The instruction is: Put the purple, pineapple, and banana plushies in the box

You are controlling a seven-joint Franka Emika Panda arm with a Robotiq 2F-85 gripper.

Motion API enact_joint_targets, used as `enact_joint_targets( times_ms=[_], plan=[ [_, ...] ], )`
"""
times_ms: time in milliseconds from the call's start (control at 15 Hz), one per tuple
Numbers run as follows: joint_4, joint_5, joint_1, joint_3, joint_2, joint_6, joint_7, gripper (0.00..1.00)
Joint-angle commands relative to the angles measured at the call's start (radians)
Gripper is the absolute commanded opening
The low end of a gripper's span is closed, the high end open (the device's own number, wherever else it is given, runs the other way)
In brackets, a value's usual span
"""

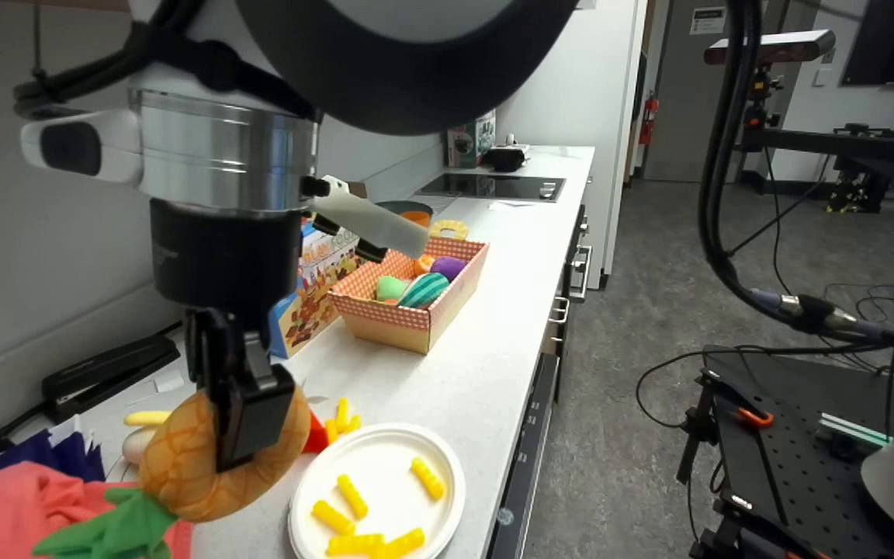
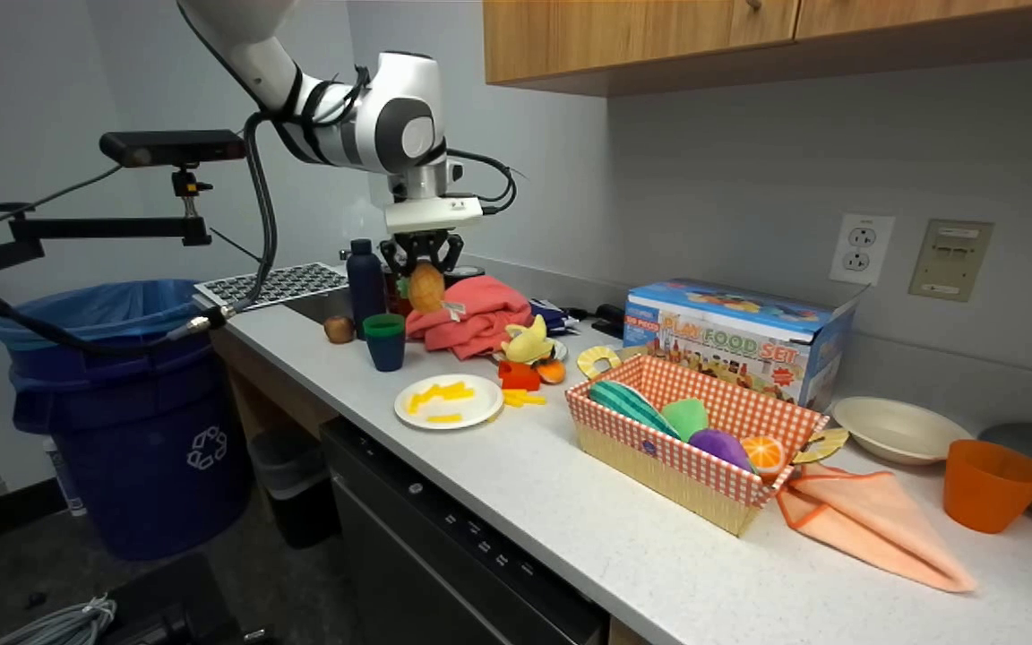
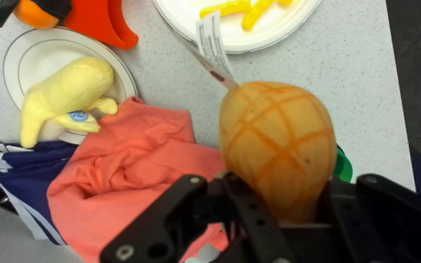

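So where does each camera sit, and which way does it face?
In an exterior view: close by the arm, facing along the counter to the box; the arm's lower end looms large.
In an exterior view: nearer the box, facing back towards the arm and bin; arm and gripper both show, farther off.
Wrist view: on the arm, just above the gripper, facing down on the pineapple, banana and cloth; of the arm, only the gripper shows.
Both exterior views share the box and the held pineapple.
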Motion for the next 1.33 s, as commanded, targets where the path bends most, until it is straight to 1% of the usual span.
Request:
enact_joint_targets(
  times_ms=[0,133,200,467,667,933,1267],
  plan=[
    [0.001,0.01,0.023,-0.024,-0.001,-0.003,-0.005,0.22],
    [-0.002,0.01,0.023,-0.024,-0.001,-0.002,-0.005,0.22],
    [-0.002,0.01,0.023,-0.024,-0.001,-0.002,-0.005,0.06],
    [-0.059,-0.106,0.028,-0.109,-0.067,-0.016,0.116,0.06],
    [-0.108,-0.197,0.015,-0.178,-0.12,-0.043,0.216,0.06],
    [-0.179,-0.268,-0.006,-0.251,-0.204,-0.098,0.316,0.06],
    [-0.244,-0.351,-0.037,-0.324,-0.278,-0.095,0.482,0.06]
  ],
)
